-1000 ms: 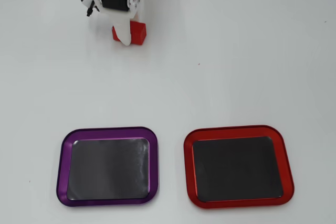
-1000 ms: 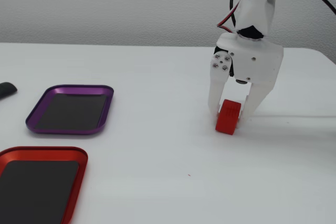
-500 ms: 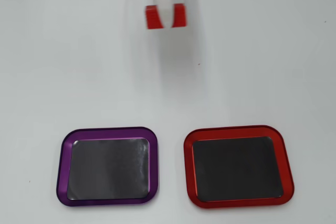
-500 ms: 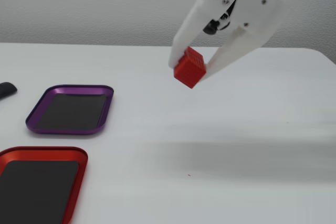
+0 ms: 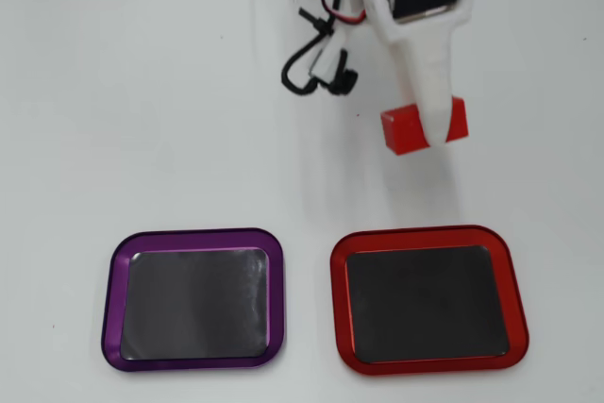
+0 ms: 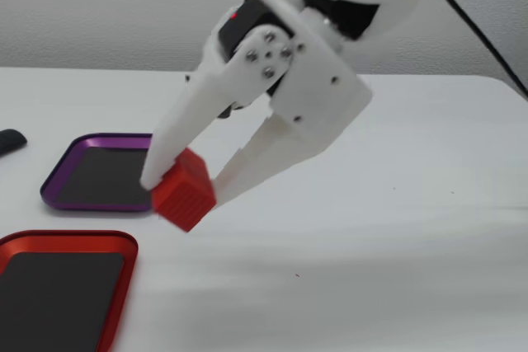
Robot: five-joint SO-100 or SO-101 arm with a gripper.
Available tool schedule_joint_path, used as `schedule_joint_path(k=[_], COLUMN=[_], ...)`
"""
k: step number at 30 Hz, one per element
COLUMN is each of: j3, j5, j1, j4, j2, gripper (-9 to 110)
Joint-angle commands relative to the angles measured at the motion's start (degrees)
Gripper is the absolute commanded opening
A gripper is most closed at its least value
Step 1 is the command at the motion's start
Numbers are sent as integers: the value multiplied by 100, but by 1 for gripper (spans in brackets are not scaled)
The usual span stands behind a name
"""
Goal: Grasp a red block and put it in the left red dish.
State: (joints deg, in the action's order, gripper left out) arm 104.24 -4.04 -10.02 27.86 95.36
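Note:
The red block (image 5: 406,129) (image 6: 183,195) hangs in the air, pinched between the white fingers of my gripper (image 5: 429,127) (image 6: 181,191), which is shut on it. In the overhead view it is above the table just beyond the far edge of the red dish (image 5: 425,238), a shallow red-rimmed tray with a dark inside at the lower right. In the fixed view the same red dish (image 6: 74,241) lies at the lower left, with the block up and to its right.
A purple-rimmed tray (image 5: 118,276) (image 6: 99,139) of the same size lies beside the red one. A dark object (image 6: 10,141) sits at the left edge of the fixed view. Black and red cables (image 5: 321,58) hang off the arm.
The gripper lifted the red block off the table at the far side and carried it through the air toward the red dish, coming much nearer to both trays.

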Motion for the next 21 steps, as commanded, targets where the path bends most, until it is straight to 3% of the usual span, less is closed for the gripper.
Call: schedule_joint_path(k=[1,10,21], j3=[-914,-2830,-3814], j5=[325,352,316], j1=[-9,-9,0], j4=[-97,-53,-35], j2=[-536,-2048,-3217], gripper=[-1,-1,0])
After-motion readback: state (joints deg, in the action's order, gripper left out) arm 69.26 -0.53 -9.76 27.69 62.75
